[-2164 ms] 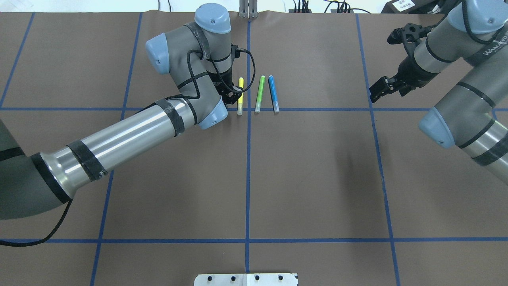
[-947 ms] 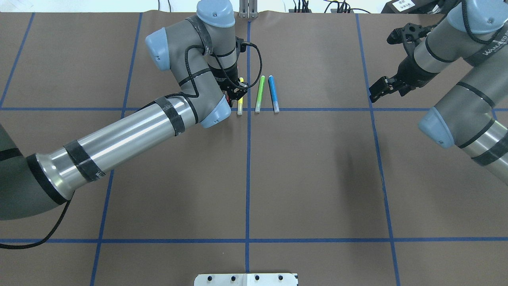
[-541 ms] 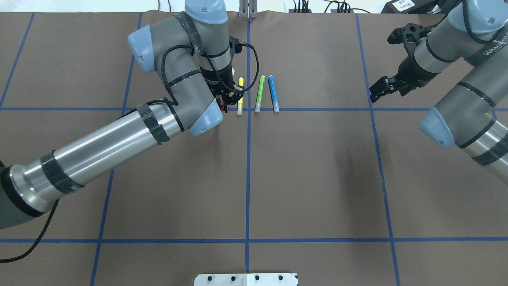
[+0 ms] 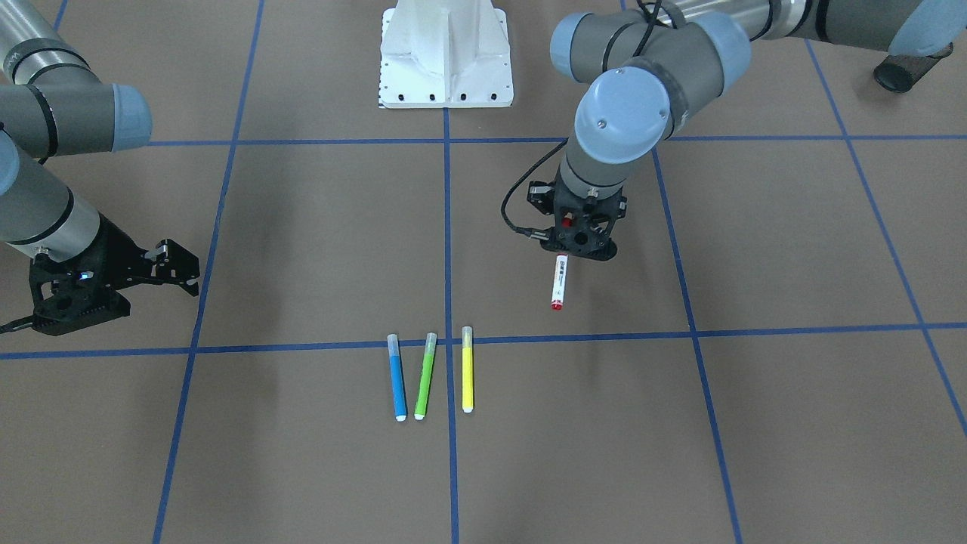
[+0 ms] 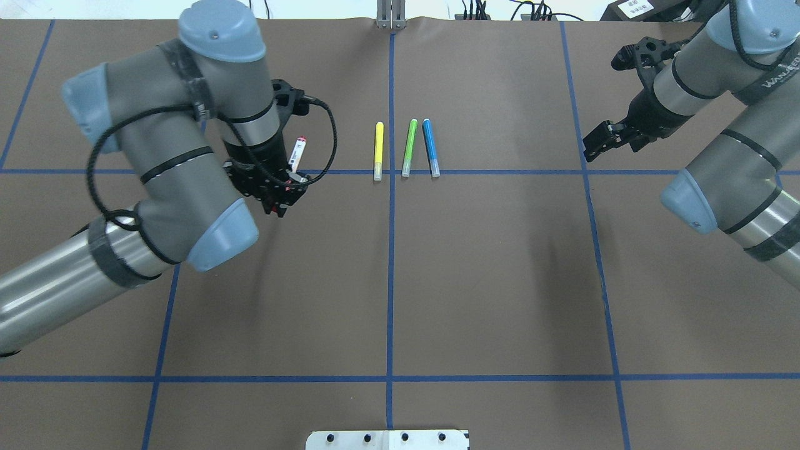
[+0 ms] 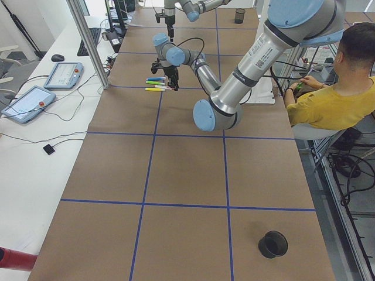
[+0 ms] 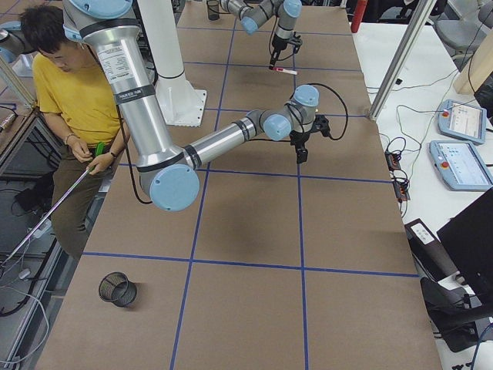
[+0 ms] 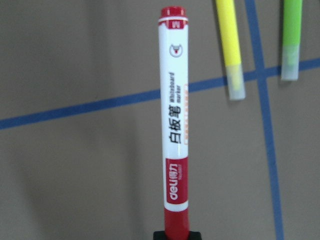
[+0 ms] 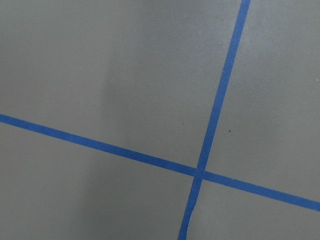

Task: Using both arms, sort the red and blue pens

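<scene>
Left pincer [image 4: 568,249] is clamped on one red end of the red whiteboard marker [image 4: 559,281], holding it off the table [image 5: 500,281], well apart from the pen row. Right pincer [image 4: 175,266] stands spread and empty. The blue marker [image 5: 430,147] lies on the table, just beside the green marker [image 5: 409,147]; the yellow marker [image 5: 378,149] lies beyond.

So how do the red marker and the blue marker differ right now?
The red marker is clamped by one red end in the left gripper's jaws; the blue marker lies free on the table. The red marker has a white printed barrel; the blue marker is blue with a translucent cap. The red marker is off alone; the blue marker sits beside the green marker. Both point roughly the same way.
</scene>
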Robot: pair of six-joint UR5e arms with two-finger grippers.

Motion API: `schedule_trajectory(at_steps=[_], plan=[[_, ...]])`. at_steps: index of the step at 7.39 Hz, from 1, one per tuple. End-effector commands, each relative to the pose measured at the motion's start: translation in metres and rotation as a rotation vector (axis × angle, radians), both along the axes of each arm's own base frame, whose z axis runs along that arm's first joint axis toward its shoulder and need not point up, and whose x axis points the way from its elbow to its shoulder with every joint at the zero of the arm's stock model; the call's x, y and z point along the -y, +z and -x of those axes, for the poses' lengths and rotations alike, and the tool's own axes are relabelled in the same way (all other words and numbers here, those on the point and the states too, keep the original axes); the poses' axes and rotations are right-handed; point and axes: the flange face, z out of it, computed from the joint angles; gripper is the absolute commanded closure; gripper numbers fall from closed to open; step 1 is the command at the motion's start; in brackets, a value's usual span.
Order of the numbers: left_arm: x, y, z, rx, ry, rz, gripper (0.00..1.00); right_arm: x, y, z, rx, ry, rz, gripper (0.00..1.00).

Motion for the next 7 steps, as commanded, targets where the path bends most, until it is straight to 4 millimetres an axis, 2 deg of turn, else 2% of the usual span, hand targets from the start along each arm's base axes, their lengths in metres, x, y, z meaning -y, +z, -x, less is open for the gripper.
schedule_trajectory(at_steps=[1, 2, 3, 5, 7], plan=[[-0.065, 0.041, 0.098, 0.075, 0.07, -0.084, 1.0, -0.001, 0.001, 0.001, -0.001, -0.002, 0.002, 0.01], [-0.1, 0.086, 0.137, 0.109, 0.12, -0.107, 1.0, -0.001, 0.003, -0.001, -0.003, 0.0, 0.004, 0.01], [-0.128, 0.122, 0.168, 0.131, 0.186, -0.111, 1.0, -0.002, 0.005, 0.0, -0.005, -0.002, 0.007, 0.01], [-0.162, 0.194, 0.235, 0.186, 0.305, -0.089, 1.0, -0.001, 0.007, -0.002, -0.011, 0.004, 0.005, 0.01], [-0.212, 0.262, 0.304, 0.249, 0.422, -0.012, 1.0, -0.002, 0.007, -0.001, -0.012, 0.004, 0.004, 0.01]])
